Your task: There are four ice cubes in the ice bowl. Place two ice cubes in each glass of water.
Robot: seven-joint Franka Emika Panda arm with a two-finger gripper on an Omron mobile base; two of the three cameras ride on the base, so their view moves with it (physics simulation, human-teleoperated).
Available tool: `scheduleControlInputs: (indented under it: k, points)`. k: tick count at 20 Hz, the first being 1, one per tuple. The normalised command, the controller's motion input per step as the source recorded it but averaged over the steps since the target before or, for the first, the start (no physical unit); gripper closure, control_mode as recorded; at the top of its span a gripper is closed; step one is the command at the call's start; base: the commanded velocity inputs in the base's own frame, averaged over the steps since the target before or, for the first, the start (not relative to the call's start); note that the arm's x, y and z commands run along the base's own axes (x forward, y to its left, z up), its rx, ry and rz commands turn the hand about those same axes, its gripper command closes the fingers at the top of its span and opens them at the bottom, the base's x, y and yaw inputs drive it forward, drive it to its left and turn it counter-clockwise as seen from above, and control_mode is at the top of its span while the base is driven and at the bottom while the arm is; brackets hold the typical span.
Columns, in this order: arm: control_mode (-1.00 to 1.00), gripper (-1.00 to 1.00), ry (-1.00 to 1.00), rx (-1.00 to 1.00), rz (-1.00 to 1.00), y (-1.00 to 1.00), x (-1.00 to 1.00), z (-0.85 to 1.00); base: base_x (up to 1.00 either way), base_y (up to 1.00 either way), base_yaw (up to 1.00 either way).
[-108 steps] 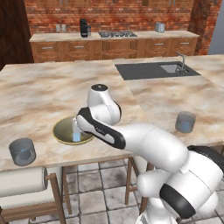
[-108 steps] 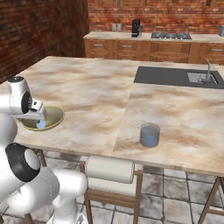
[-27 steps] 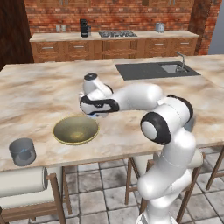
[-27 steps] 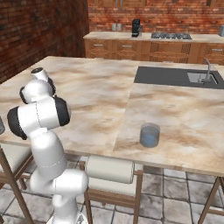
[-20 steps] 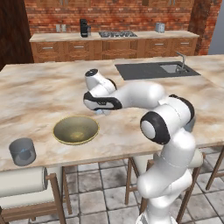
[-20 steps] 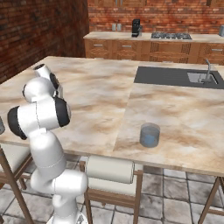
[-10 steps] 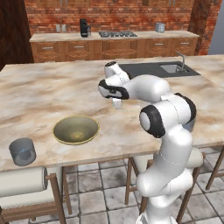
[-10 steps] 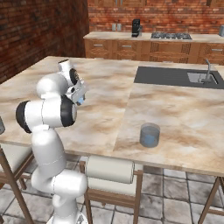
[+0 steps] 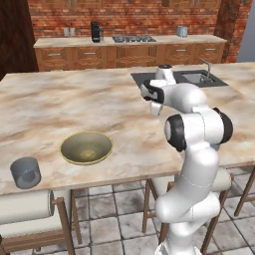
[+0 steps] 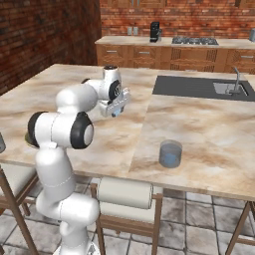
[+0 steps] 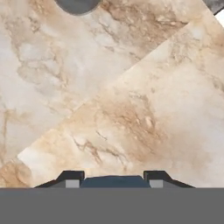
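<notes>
Setting: marble island counter (image 9: 60, 104) in a brick-walled kitchen, dark sink (image 10: 199, 85) set into its far side.
Change: over the last seconds our arm has swung away from the ice bowl (image 9: 86, 147) and across the counter; the gripper (image 10: 116, 110) now hangs well past the bowl, heading toward the glass (image 10: 171, 153) ahead of it on the near edge.
Grip: fingers (image 11: 72, 178) set narrowly apart; a bluish patch sits between them, and an ice cube is held.
Other glass: the second one (image 9: 26, 172) lies far behind the gripper, beyond the bowl.
Meaning: we judge this a carry toward a glass.
Writing: none legible.
</notes>
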Motion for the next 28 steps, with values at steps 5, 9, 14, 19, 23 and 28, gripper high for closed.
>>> scheduleControlInputs:
  k: [5, 9, 14, 19, 23, 28]
  points:
    - [-1.00, 1.00, -0.37, 0.17, -0.35, -0.94, -0.07, 0.00, 0.00, 0.00, 0.00]
    - [-1.00, 1.00, -0.45, 0.03, -0.36, -0.62, -0.58, -0.04, 0.00, 0.00, 0.00]
    - [-1.00, 1.00, -0.20, 0.00, -0.33, -0.43, -1.00, 0.06, 0.00, 0.00, 0.00]
    - [-1.00, 1.00, 0.00, 0.00, -0.18, -0.37, -0.99, 0.54, 0.00, 0.00, 0.00]
    - [-1.00, 1.00, 0.00, 0.02, -0.10, -0.27, -0.80, 0.91, 0.00, 0.00, 0.00]
    - [-1.00, 1.00, 0.07, 0.00, -0.06, -0.17, -0.71, 0.44, 0.00, 0.00, 0.00]
